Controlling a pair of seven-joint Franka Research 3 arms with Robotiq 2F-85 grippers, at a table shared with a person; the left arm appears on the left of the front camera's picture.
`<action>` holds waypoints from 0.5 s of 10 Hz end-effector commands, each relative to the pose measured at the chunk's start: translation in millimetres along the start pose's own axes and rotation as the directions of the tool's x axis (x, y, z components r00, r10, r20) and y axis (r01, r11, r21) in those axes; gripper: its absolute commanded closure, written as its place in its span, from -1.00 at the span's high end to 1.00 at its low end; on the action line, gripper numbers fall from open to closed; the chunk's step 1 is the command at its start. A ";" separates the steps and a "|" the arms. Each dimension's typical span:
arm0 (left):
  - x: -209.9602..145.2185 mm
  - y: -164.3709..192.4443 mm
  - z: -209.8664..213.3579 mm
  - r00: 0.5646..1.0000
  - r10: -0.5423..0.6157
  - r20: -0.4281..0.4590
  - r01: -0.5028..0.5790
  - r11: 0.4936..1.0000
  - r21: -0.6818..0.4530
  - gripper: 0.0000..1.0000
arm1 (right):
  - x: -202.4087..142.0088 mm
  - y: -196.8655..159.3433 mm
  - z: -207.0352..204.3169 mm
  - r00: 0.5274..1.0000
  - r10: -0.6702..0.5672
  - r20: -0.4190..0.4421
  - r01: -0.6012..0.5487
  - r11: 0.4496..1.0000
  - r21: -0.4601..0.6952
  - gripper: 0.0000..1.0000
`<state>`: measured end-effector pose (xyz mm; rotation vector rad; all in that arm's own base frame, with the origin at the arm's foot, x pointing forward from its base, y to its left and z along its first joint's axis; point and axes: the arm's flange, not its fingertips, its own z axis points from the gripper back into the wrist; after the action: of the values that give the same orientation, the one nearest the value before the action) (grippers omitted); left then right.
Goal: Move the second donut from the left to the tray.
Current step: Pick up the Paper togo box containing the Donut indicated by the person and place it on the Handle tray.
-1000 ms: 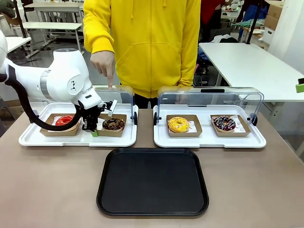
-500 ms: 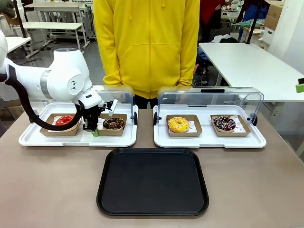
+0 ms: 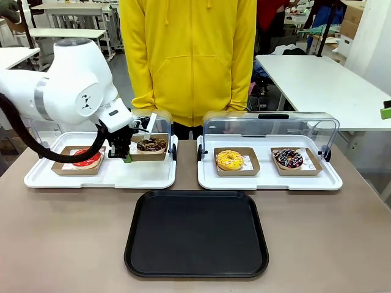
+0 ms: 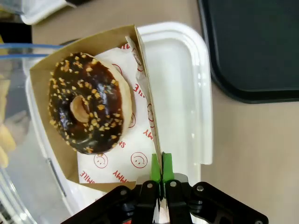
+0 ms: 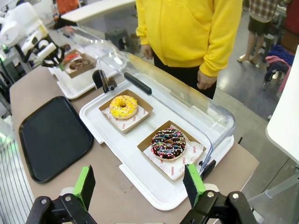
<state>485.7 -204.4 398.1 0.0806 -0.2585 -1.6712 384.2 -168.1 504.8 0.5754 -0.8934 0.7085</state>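
Observation:
The chocolate donut with tan crumbs (image 3: 151, 144) sits in its brown cardboard holder (image 3: 150, 154), which hangs lifted a little above the left white tray (image 3: 101, 176). My left gripper (image 3: 127, 157) is shut on the holder's side wall. In the left wrist view the green pads (image 4: 161, 164) pinch that thin wall, with the donut (image 4: 89, 102) to their left. The black tray (image 3: 197, 232) lies flat at the table's front middle, below and to the right of the held donut. My right gripper (image 5: 140, 186) stands open above the table's right end, holding nothing.
A red-glazed donut (image 3: 85, 159) stays in the left white tray. The right white tray (image 3: 269, 178), its clear lid raised, holds a yellow donut (image 3: 230, 160) and a sprinkled dark donut (image 3: 288, 158). A person in a yellow hoodie (image 3: 189, 55) stands at the far side.
My left gripper has risen and shifted slightly away from me, lifting the holder with the crumb donut off the white tray. The person's pointing hand has dropped back to the side.

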 end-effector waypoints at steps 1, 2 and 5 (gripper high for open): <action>-3.7 -30.8 15.3 0.999 0.035 -0.038 -0.034 0.999 0.032 -0.96 | 1.0 -1.9 -1.0 0.999 0.026 0.030 -0.026 1.000 0.000 1.00; -4.4 -44.4 20.7 0.998 0.056 -0.042 -0.054 0.997 0.046 -0.96 | 1.0 -1.9 -1.0 0.999 0.026 0.030 -0.026 1.000 0.000 1.00; 15.6 -99.6 38.2 0.995 0.093 -0.036 -0.090 0.992 0.089 -0.96 | 1.0 -1.9 -1.0 0.999 0.026 0.030 -0.026 1.000 0.000 1.00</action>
<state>401.8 -202.5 414.2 0.1252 -0.2752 -1.5963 384.3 -168.0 504.8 0.5752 -0.8931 0.7088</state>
